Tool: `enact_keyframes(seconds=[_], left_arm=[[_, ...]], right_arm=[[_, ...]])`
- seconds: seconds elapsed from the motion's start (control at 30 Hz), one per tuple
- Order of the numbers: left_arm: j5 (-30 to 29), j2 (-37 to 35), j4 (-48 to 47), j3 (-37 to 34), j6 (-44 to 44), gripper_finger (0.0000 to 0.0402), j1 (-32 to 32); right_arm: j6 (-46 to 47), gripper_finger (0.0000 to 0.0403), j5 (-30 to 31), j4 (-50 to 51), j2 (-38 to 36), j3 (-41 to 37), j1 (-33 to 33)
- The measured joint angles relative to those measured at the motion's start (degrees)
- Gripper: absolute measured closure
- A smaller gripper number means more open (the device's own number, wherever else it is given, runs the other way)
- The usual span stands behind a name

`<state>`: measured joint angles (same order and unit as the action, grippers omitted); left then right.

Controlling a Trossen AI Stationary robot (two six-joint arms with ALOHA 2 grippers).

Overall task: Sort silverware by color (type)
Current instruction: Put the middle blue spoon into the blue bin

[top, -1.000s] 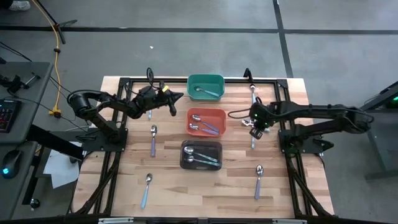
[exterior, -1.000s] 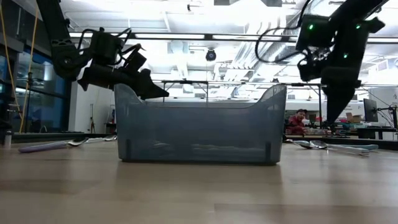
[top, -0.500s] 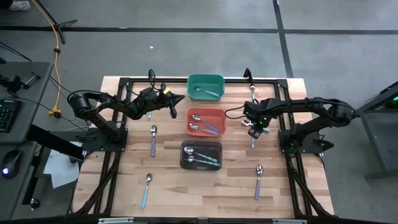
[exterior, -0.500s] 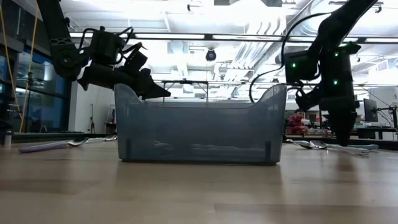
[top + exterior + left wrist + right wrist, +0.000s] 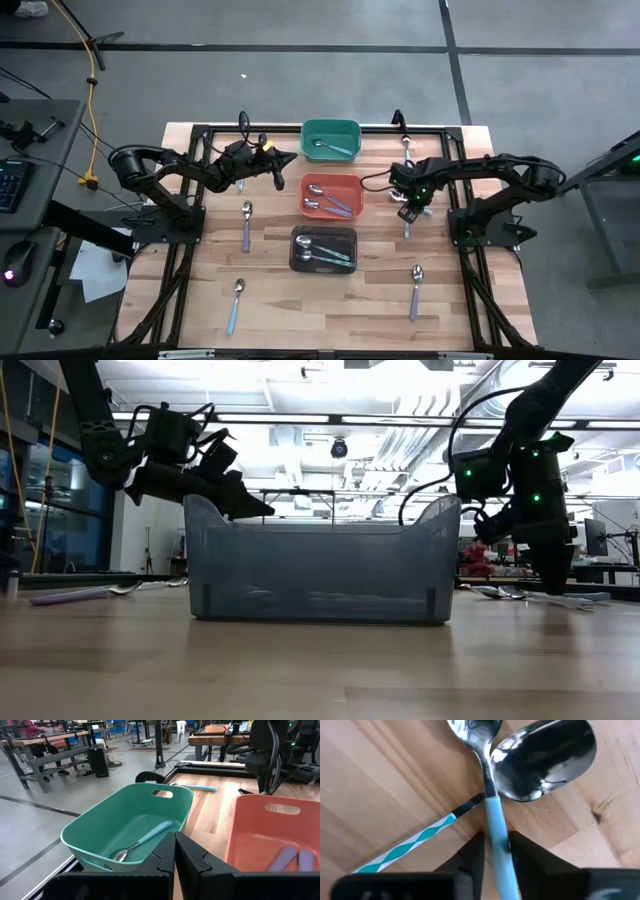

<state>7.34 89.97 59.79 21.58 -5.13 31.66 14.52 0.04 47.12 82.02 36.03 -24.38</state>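
Nearest to us on the wooden table [image 5: 270, 290], we see one spoon with a light blue handle [image 5: 235, 304] at the near left and a lavender-handled spoon [image 5: 415, 290] at the near right, both lying loose and well apart from the bins. Just beyond, the black bin [image 5: 323, 248] in the middle holds a couple of spoons. To its left, another lavender-handled spoon [image 5: 246, 224] lies on the bare wood.

Farther on stands the red-orange bin [image 5: 332, 195], with lavender-handled spoons inside. To its right our right gripper [image 5: 492, 851] is down at the table, its fingers set closely on either side of the blue-handled spoon [image 5: 492, 815], which lies against the bowl of a second spoon with a teal-striped handle [image 5: 415, 842]. The spoon has not left the wood.

To the left of the red-orange bin, our left gripper [image 5: 175, 857] hangs above the table with its jaws pressed together and nothing between them, pointing toward the far bins.

Farthest, the green bin [image 5: 127, 827] holds one spoon with a light blue handle [image 5: 145, 839], and another spoon [image 5: 405, 147] lies on the table at the far right.
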Motion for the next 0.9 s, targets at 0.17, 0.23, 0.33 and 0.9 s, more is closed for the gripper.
enact_keyframes(seconds=[0.17,0.23,0.33,0.9], left_arm=[[0.0,0.0,0.0,0.0,0.0,0.0401,0.0],[0.0,0.0,0.0,0.0,0.0,0.0401,0.0],[0.0,0.0,0.0,0.0,0.0,0.0401,0.0],[0.0,0.0,0.0,0.0,0.4,0.0401,0.0]], right_arm=[[0.0,0.0385,0.0,-0.1,0.0,0.0,-0.8],[0.0,0.0394,0.1,-0.1,-0.1,0.0,-0.8],[0.0,0.0388,0.4,-0.2,-1.2,-0.2,-0.6],[-5.6,0.0390,8.8,-4.2,-7.2,14.9,1.5]])
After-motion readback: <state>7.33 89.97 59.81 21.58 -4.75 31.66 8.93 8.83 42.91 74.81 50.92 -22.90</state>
